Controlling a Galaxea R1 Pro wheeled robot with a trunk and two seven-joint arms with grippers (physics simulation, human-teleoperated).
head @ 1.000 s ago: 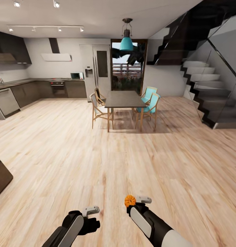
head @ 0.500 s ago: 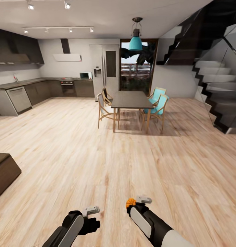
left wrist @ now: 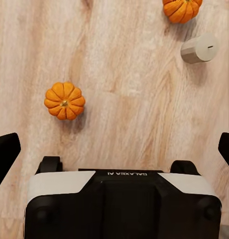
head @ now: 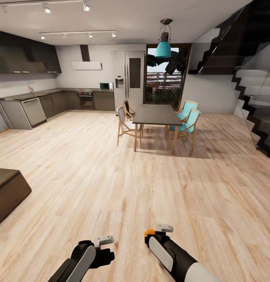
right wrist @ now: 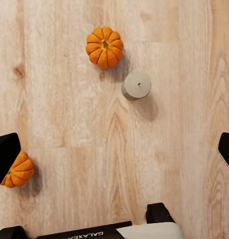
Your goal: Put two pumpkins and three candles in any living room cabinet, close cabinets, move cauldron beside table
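Swinging left, my view has shifted. Both grippers gape empty over two ribbed orange pumpkins [right wrist: 104, 47] and, seemingly, one beige candle [right wrist: 137, 85]; I'd descend squarely.

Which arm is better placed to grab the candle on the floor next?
Right, probably. The candle lies nearly centred ahead of the open right gripper in its wrist view, while in the left wrist view it sits far off-centre.
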